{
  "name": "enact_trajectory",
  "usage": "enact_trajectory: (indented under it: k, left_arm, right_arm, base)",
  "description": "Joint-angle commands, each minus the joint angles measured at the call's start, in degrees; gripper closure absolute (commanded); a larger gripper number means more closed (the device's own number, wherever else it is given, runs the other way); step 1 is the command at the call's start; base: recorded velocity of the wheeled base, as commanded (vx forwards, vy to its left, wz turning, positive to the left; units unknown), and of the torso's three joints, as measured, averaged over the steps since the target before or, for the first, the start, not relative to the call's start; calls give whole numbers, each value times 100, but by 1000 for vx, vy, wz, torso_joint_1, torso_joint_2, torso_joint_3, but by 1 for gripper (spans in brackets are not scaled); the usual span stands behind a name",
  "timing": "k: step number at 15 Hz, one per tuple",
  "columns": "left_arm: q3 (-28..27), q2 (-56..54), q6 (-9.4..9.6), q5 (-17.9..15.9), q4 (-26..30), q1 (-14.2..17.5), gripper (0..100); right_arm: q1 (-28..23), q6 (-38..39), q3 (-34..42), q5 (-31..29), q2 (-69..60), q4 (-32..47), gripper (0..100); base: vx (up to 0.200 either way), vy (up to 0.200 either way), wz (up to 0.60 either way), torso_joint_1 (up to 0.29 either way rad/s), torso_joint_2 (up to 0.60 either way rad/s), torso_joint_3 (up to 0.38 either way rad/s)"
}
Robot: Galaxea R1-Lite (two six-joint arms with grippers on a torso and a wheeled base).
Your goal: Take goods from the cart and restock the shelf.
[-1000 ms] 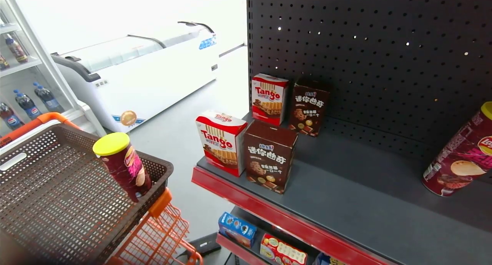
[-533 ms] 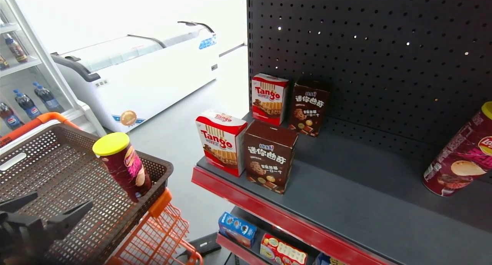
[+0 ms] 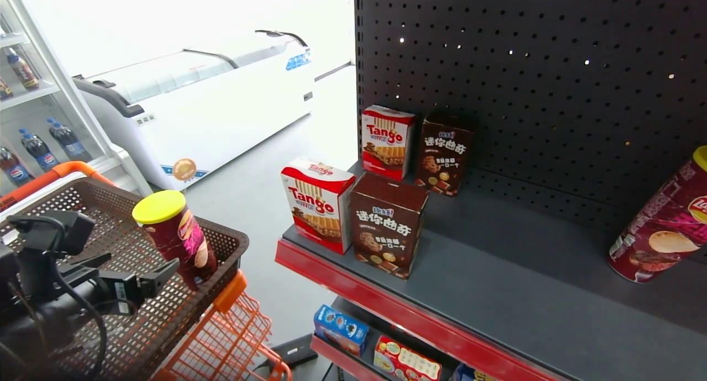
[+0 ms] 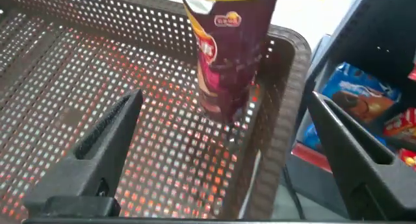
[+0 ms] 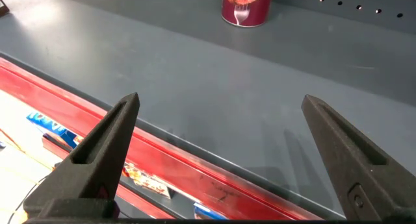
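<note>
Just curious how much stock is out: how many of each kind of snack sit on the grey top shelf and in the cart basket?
Red wafer boxes: 2
Brown cookie boxes: 2
Chip cans: 2
Total: 6

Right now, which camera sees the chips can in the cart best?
The head view: it shows the whole can, yellow lid to base, standing in a corner of the basket. The left wrist view is closer but cuts off the lid's top. The right wrist view faces the shelf, where another can sits.
</note>
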Motion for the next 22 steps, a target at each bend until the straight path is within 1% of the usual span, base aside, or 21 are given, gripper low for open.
enact_trajectory:
  k: [1, 2, 3, 5, 8, 9, 12, 13, 14, 15, 16, 18, 20, 22]
  left_arm:
    - [-326, 1062, 3, 7, -461, 6, 0]
    - [-432, 1211, 12, 16, -558, -3, 0]
    - [-722, 1528, 3, 130, -778, -3, 0]
    - [-1012, 1809, 3, 130, -936, -20, 0]
    - [-1126, 2117, 109, 130, -1085, -29, 0]
    - [-1135, 2178, 109, 130, -1094, -38, 0]
    - [-1372, 2468, 30, 148, -1173, -64, 0]
    - [-1442, 2565, 21, 148, -1270, -64, 0]
    - [-1539, 2714, -5, 148, -1481, -82, 0]
    - [-1574, 2785, -14, 148, -1534, -90, 0]
    - [-1574, 2837, -93, 139, -1648, -134, 100]
    - [-1574, 2828, -120, 139, -1657, -161, 100]
    - [-1557, 2741, -120, 148, -1666, -293, 100]
    - [-1495, 2459, -84, 139, -1666, -363, 100]
  right_arm:
    - [0, 0, 0, 0, 9, -1, 0]
    - [0, 0, 0, 0, 9, -1, 0]
    - [0, 0, 0, 0, 9, -1, 0]
    - [0, 9, 0, 0, 9, -1, 0]
    - [0, 0, 0, 0, 9, -1, 0]
    - [0, 0, 0, 0, 9, -1, 0]
    - [0, 0, 0, 0, 9, -1, 0]
    - [0, 0, 0, 0, 9, -1, 0]
    - [0, 0, 0, 0, 9, -1, 0]
    - [0, 0, 0, 0, 9, -1, 0]
    - [0, 0, 0, 0, 9, -1, 0]
    - [0, 9, 0, 0, 9, -1, 0]
    - [0, 0, 0, 0, 9, -1, 0]
    - [0, 0, 0, 0, 9, -1, 0]
  base:
    - [0, 0, 0, 0, 0, 0]
    - [0, 0, 0, 0, 0, 0]
    - [0, 0, 0, 0, 0, 0]
    - [0, 0, 0, 0, 0, 0]
    - [0, 0, 0, 0, 0, 0]
    - [0, 0, 0, 0, 0, 0]
    - [0, 0, 0, 0, 0, 0]
    - [0, 0, 0, 0, 0, 0]
    - [0, 0, 0, 0, 0, 0]
    - [0, 0, 0, 0, 0, 0]
    - [0, 0, 0, 0, 0, 0]
    - [0, 0, 0, 0, 0, 0]
    - [0, 0, 0, 0, 0, 0]
    - [0, 0, 0, 0, 0, 0]
